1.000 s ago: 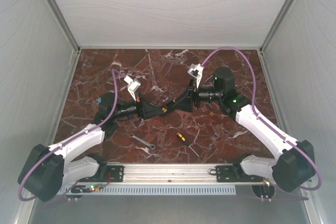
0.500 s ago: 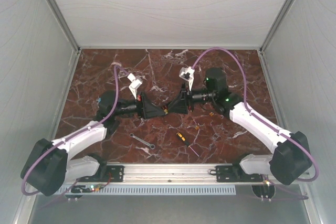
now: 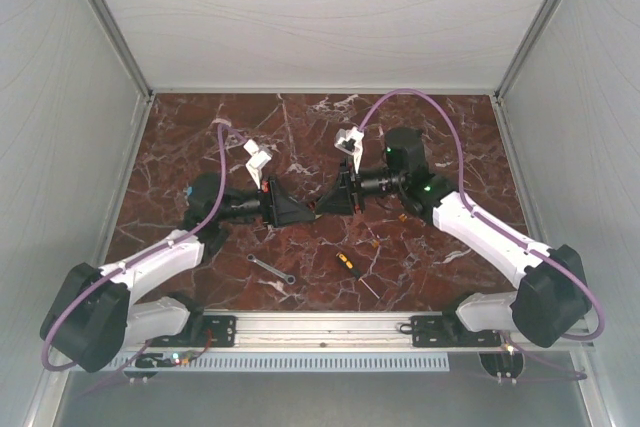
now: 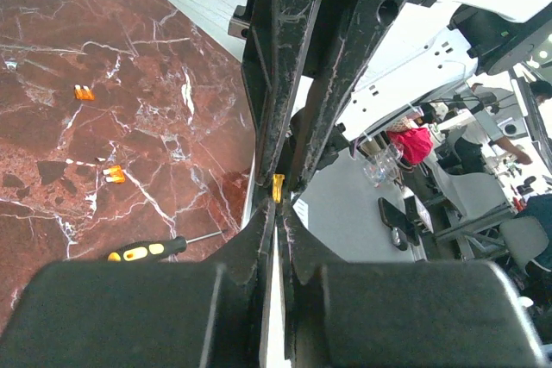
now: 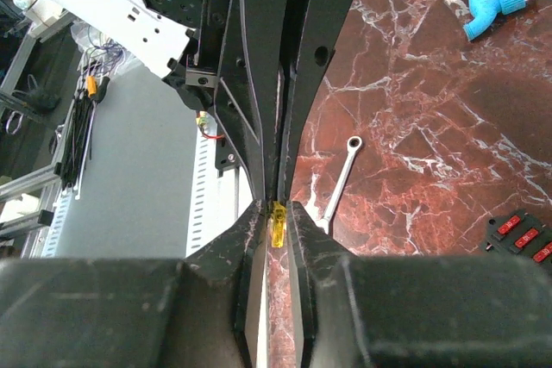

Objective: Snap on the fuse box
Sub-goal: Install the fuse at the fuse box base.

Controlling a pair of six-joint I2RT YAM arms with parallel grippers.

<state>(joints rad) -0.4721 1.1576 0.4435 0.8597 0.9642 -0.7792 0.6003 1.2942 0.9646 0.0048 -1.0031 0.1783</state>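
Between the right jaws sits a small yellow fuse point(image 5: 278, 223), not pinched by them. Left jaws meet it tip to tip, narrowed to a slit; they grip it. Fuse box point(image 5: 517, 234), red fuses showing, lies on the bench point(image 3: 300, 132) off to one side of the right jaws, not touching them. Wrench point(image 5: 338, 180) and screwdriver point(image 4: 147, 250) lie farther out toward the arm bases. Loose orange fuses point(image 4: 84, 92) are scattered beyond.
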